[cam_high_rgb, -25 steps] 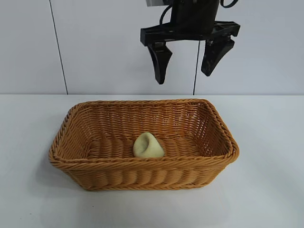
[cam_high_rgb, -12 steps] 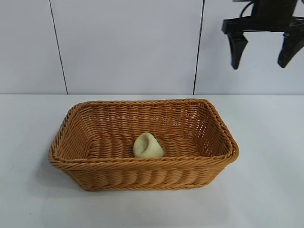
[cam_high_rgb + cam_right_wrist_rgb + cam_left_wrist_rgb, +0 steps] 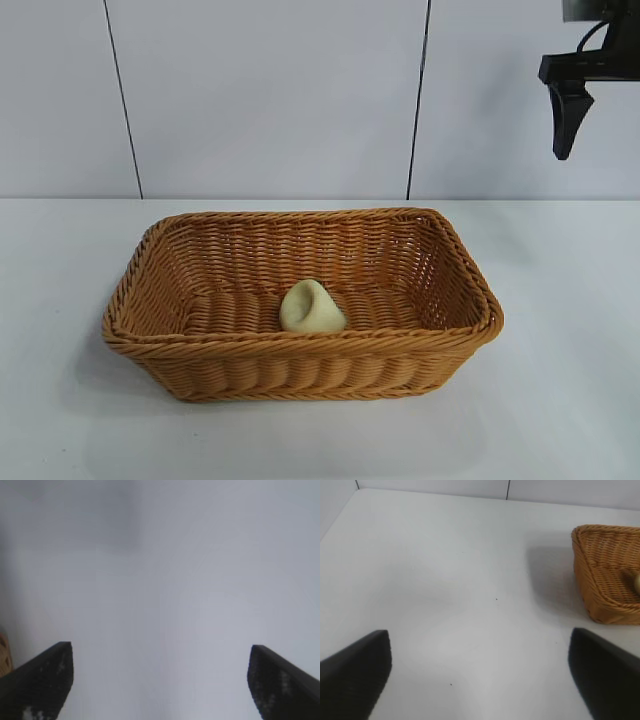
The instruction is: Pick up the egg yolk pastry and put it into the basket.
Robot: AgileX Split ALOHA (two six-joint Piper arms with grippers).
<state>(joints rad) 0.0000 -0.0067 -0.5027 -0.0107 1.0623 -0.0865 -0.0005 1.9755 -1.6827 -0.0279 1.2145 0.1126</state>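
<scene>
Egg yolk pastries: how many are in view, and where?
1. The egg yolk pastry lies on the basket floor, near its front wall. Nothing suggests another is hidden.

Exterior camera faces the basket (image 3: 300, 300) fairly level, from near the table (image 3: 560, 400). Left wrist camera looks obliquely down, sharing the basket's end. Right wrist camera looks apparently straight down at bare table.

Egg yolk pastry (image 3: 312, 307) in basket (image 3: 300, 345)

A plain white table (image 3: 560, 330) meets a pale panelled wall (image 3: 270, 100) with thin dark vertical seams (image 3: 122, 100).
</scene>
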